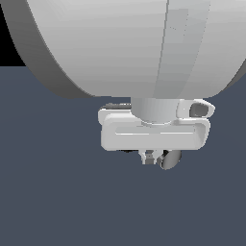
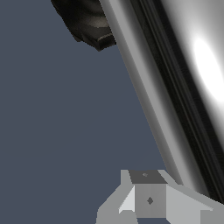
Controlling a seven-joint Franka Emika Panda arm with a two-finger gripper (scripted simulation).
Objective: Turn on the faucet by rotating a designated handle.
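One of the fingers shows in the wrist view as a grey block right beside the handle, a shiny silver-grey bar running diagonally past it; whether they touch, or how wide the fingers stand, cannot be told. A black part of the faucet sits at the bar's far end. In the exterior view the white hand hides most of it, with only the handle's round end peeking below, over the dark blue-grey table.

The white arm hangs wrist-down, its end effector in plain view near the middle of the picture.
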